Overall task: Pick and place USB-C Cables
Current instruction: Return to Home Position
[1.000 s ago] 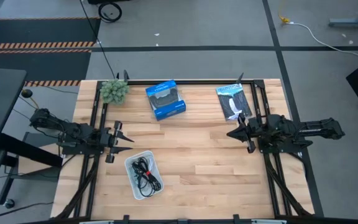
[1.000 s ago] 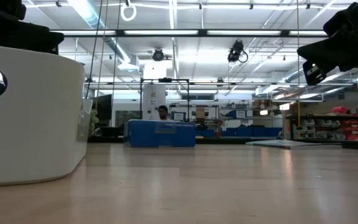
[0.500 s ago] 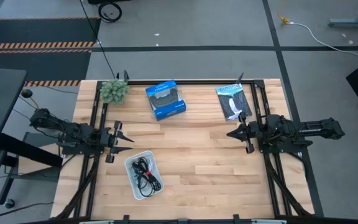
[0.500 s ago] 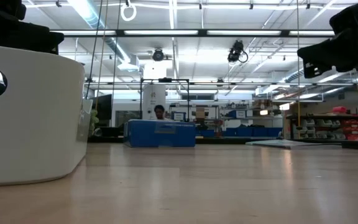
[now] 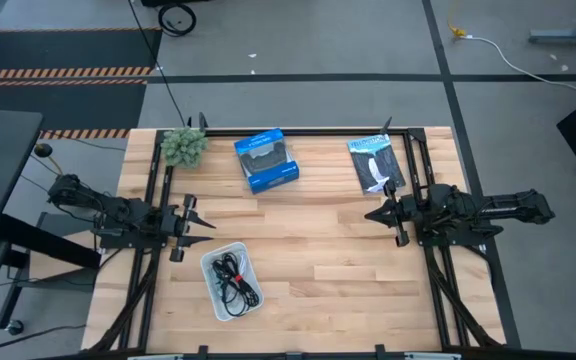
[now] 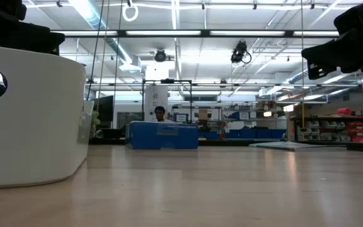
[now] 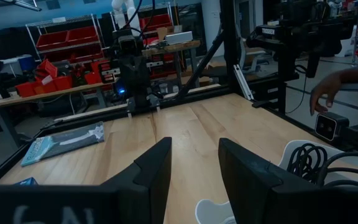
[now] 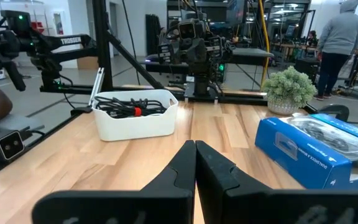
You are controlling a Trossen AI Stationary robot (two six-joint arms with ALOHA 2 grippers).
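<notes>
Left tool (image 5: 200,224), fingers apart, and right tool (image 5: 373,214), fingers pressed together on nothing, held above opposite sides of the counter (image 5: 328,260), well apart. Cables (image 5: 236,282) coiled inside the white basket (image 5: 211,262) just beside the left tool, none seen loose on the wood. Judged as the opening rest: picking not yet begun, next move calling for reaching for the cables in the basket.

Wooden table (image 5: 348,270) with white tray (image 6: 30,120), blue box (image 5: 266,160), black-and-white packet (image 5: 376,163), small green plant (image 5: 183,146).
</notes>
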